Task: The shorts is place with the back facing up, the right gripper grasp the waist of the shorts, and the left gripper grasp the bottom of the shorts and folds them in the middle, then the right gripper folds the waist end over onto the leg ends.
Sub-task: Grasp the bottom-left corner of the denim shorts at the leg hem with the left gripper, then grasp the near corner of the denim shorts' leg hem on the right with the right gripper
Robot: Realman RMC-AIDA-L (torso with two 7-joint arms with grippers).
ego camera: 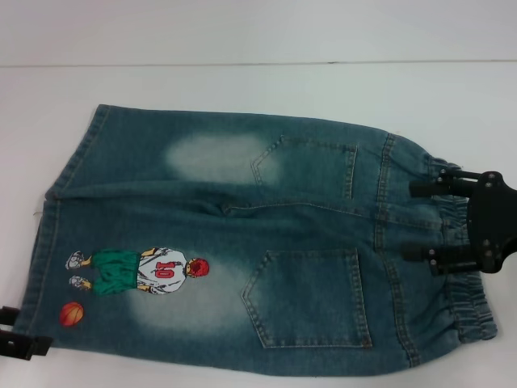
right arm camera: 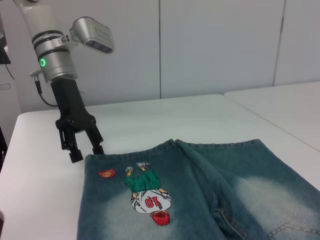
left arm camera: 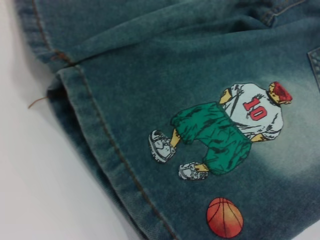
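The shorts [ego camera: 242, 234] lie flat on the white table, back pockets up, gathered waist [ego camera: 464, 283] at the right and bottom of the shorts [ego camera: 44, 242] at the left. My right gripper [ego camera: 420, 222] hovers open over the waistband, one finger toward each side of its middle. At the near left corner, by the orange basketball patch [ego camera: 72, 314], my left gripper [ego camera: 16, 331] shows only in part. The right wrist view shows the left gripper [right arm camera: 87, 153] open, fingertips down just outside the hem corner. In the left wrist view the leg ends [left arm camera: 100, 135] lie flat beside the player patch [left arm camera: 225, 130].
The white table [ego camera: 242, 89] stretches beyond the shorts toward a pale wall. A loose brown thread [left arm camera: 40, 101] sticks out from the hem between the legs. A second white table [right arm camera: 290, 105] stands off to one side in the right wrist view.
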